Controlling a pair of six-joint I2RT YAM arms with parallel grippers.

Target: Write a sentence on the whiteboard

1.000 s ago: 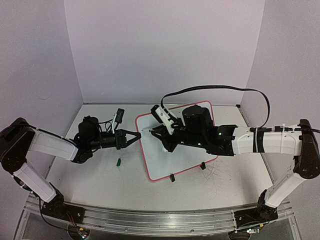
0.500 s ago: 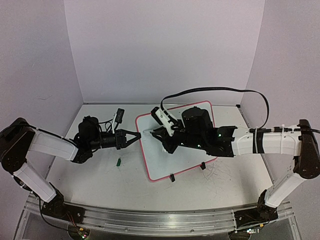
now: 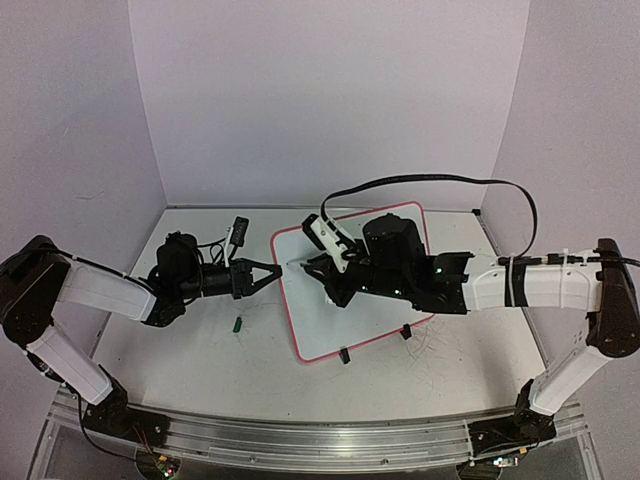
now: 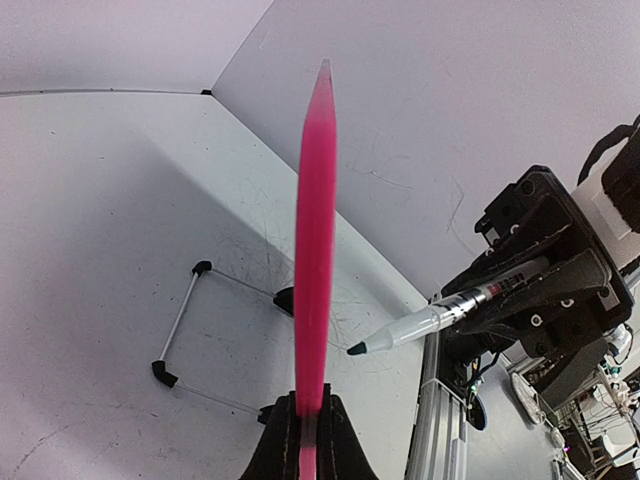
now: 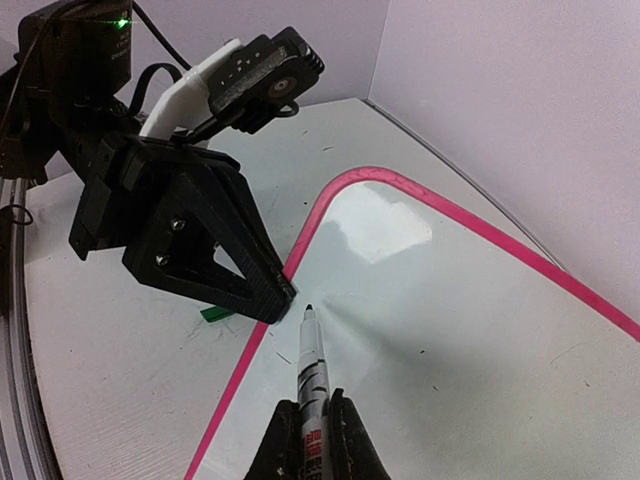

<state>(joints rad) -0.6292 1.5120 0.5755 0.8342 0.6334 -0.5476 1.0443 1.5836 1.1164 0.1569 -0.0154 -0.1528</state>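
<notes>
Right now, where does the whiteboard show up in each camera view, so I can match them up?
Top external: the whiteboard sits mid-table, skewed, between the two arms.
Left wrist: seen edge-on, a pink vertical strip up the centre.
Right wrist: its white face fills the right half.
Shared landmark: the left gripper, shut on the board's pink edge, shows in all three.

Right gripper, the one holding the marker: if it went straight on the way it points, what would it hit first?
The marker in the right gripper would likely meet the whiteboard first, on its face near the frame edge the left gripper clamps. Depth is unclear: that gripper's finger sits beside the line.
</notes>
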